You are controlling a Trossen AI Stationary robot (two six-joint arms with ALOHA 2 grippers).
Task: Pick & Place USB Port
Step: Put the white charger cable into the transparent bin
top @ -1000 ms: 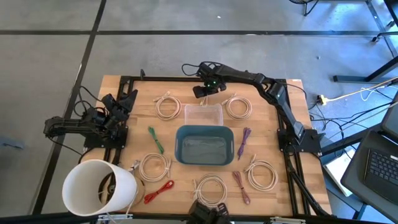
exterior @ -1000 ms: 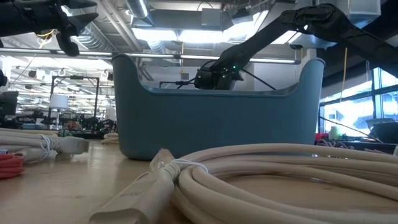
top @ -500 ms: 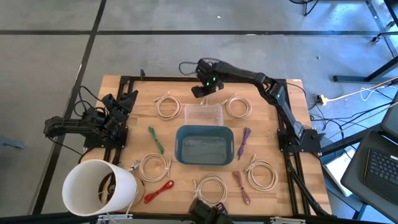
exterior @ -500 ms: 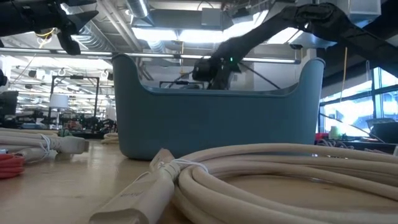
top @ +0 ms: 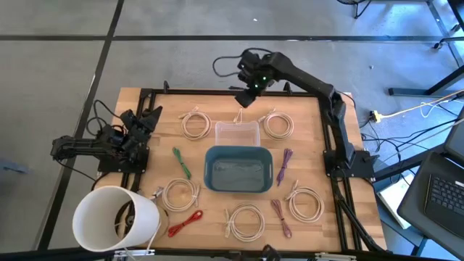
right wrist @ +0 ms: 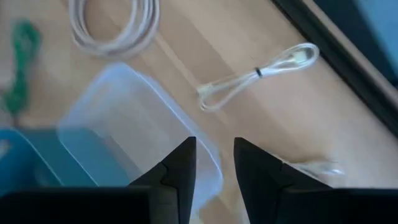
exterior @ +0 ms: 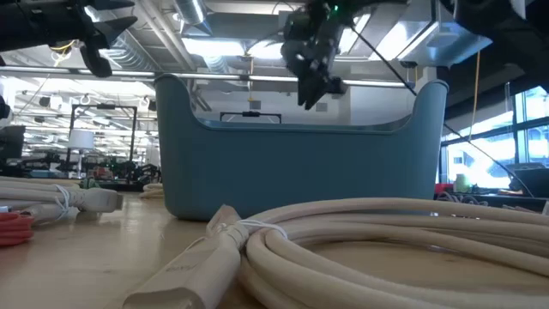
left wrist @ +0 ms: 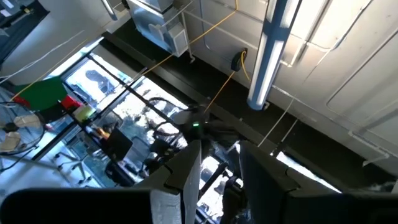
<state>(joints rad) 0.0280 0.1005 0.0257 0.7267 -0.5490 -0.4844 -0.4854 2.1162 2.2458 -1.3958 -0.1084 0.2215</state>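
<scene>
The right gripper (top: 246, 97) hangs raised above the far edge of the wooden table (top: 217, 100), just beyond the clear plastic container (top: 237, 133); its two dark fingers (right wrist: 176, 168) stand a narrow gap apart with nothing between them; in the low view the same gripper (exterior: 310, 86) shows high above the rim of the blue bin (exterior: 300, 167). A small white USB cable (right wrist: 260, 75) lies folded in a loose loop on the bare wood just beside the clear container (right wrist: 130, 134), under the right gripper and apart from it; in the high view it is a small pale shape (top: 238, 117) at the container's far edge. The blue bin (top: 238, 170) sits mid-table, touching the near side of the clear container; coiled white cables (top: 194, 123) lie around them, with a green cable (top: 180, 162), purple cables (top: 283, 167) and a red cable (top: 185, 222) also on the wood; a white bucket (top: 116, 220) stands at the near left corner. The left gripper (top: 143, 122) waits at the table's left edge, well apart from the bin; its fingers (left wrist: 186, 177) stand slightly parted and hold nothing.
</scene>
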